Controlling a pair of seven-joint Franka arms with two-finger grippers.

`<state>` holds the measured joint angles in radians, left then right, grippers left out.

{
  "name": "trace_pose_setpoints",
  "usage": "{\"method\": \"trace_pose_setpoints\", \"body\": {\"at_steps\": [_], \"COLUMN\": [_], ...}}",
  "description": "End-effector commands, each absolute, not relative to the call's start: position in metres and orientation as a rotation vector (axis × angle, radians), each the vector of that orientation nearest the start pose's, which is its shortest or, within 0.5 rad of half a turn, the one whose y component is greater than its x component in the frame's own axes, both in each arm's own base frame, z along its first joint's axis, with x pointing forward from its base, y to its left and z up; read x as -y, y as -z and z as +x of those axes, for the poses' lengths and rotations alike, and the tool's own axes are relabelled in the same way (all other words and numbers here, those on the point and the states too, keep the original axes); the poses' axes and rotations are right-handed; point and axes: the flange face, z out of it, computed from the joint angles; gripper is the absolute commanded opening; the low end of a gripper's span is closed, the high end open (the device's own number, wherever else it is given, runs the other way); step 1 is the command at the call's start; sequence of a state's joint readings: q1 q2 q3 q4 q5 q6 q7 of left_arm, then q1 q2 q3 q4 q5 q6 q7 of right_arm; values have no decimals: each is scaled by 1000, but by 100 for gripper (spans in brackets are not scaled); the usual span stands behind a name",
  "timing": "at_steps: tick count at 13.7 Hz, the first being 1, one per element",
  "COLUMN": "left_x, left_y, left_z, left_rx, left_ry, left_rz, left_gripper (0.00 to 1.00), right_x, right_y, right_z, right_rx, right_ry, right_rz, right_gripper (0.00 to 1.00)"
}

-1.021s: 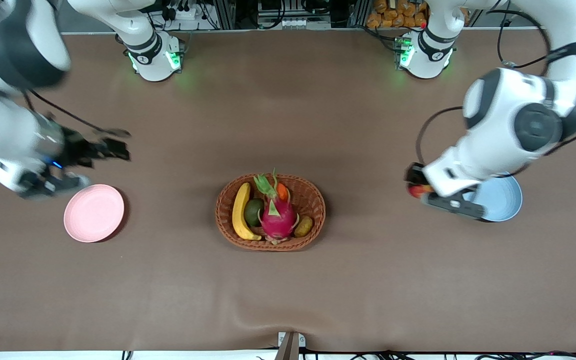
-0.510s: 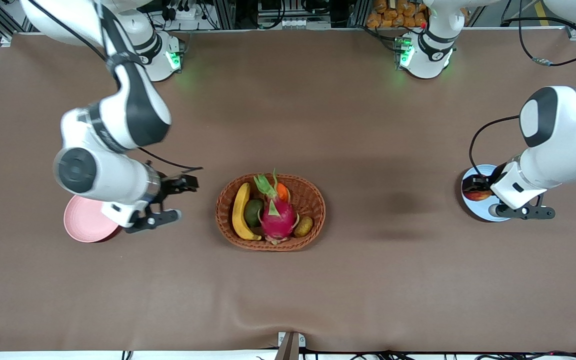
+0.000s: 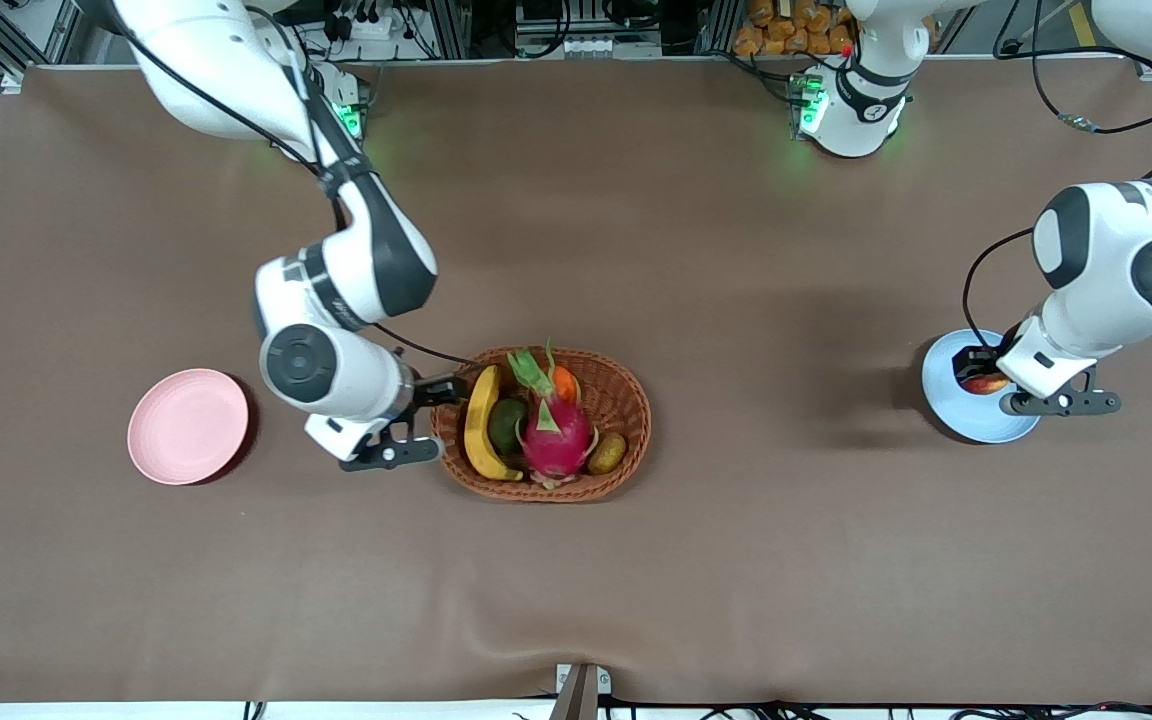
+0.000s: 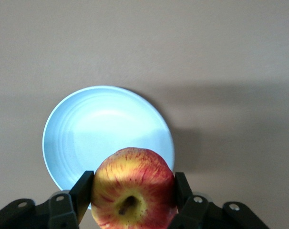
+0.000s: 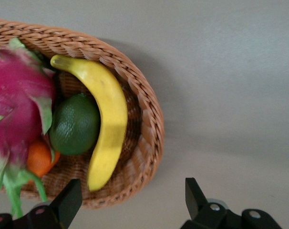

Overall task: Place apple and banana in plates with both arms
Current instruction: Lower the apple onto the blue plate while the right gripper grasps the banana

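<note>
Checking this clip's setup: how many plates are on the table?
2. The pink plate lies bare toward the right arm's end of the table; the blue plate lies toward the left arm's end, under the left gripper holding the apple.

Robotics lab, as I see it.
Two white jointed arms (image 3: 336, 260) bolted to my brown cloth-covered bench (image 3: 576, 580), with aluminium framing, cables and power strips (image 3: 376, 25) along its edge.

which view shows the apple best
The left wrist view: the apple is at its bottom centre, held between the left gripper fingers over the blue plate. The front view shows only a sliver under the arm; the right wrist view shows none.
</note>
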<state>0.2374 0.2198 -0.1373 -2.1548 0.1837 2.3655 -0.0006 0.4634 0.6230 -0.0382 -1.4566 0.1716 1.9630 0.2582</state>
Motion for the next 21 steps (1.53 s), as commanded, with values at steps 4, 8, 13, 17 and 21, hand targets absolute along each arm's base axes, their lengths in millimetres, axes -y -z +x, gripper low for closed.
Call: {"method": "trace_pose_setpoints", "body": {"at_steps": [4, 8, 13, 17, 21], "left_x": [-120, -127, -127, -127, -126], "left_y": [-271, -245, -233, -218, -219], "left_z": [535, 534, 537, 536, 537], "left_rx": [-131, -115, -116, -120, -124], "left_ry": [55, 61, 77, 81, 86], "left_rz": [-3037, -3055, -3063, -3073, -3072], "left_gripper": [19, 22, 28, 42, 100], "right_x": [-337, -336, -355, -355, -354], "right_y": [-265, -252, -250, -240, -226], "right_z": [620, 609, 598, 597, 596], "right_rx": [-88, -109, -150, -152, -158], "right_ry": [-213, -265, -261, -230, -205], "right_rz": [-3061, -3074, -3077, -3072, -3070], "right_gripper": [82, 63, 57, 57, 58]}}
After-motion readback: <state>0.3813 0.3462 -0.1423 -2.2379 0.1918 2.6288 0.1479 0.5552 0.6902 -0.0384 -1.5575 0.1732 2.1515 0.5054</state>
